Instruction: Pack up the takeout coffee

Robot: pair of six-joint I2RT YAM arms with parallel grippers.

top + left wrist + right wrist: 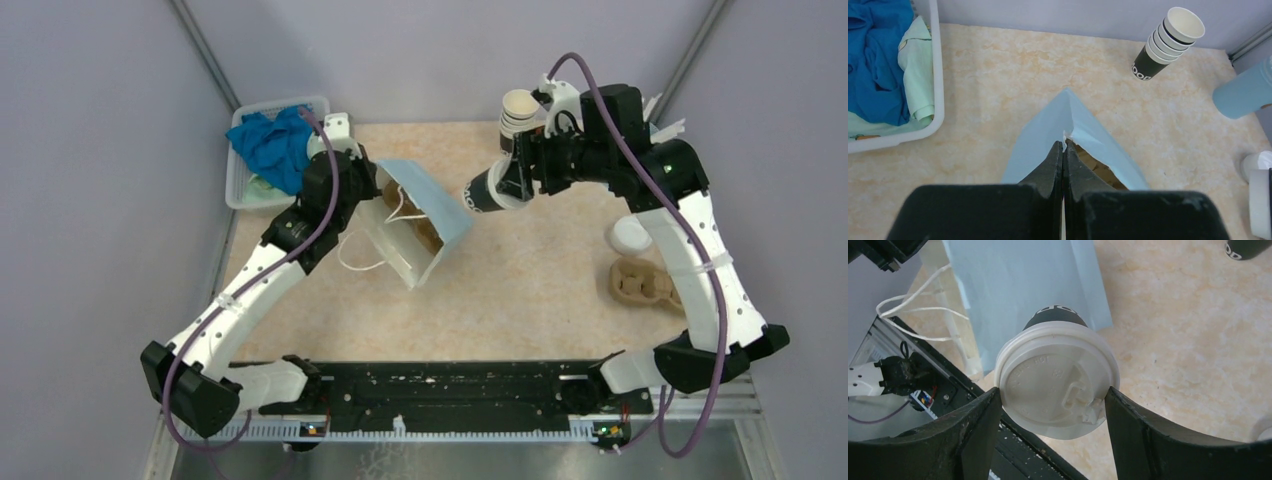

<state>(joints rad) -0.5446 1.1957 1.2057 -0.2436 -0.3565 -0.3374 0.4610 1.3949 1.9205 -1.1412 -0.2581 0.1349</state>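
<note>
The takeout coffee (pixel 1058 385), a dark cup with a white sip lid, is gripped at the lid rim between my right gripper's fingers (pixel 1053 392). In the top view the right gripper (pixel 505 185) holds the coffee (pixel 485 192) tilted in the air, just right of the light blue paper bag (pixel 430 200). My left gripper (pixel 355 185) is shut on the bag's upper edge and holds its mouth open; brown cardboard shows inside. In the left wrist view the closed fingertips (pixel 1064 147) pinch the bag's torn edge (pixel 1083 132).
A stack of lidless cups (pixel 520 112) stands at the back, also in the left wrist view (pixel 1168 42). A loose white lid (pixel 630 235) and a cardboard cup carrier (pixel 645 285) lie at the right. A white basket (pixel 240 190) with blue cloth sits back left. A light blue cylinder (pixel 1243 92) lies far right.
</note>
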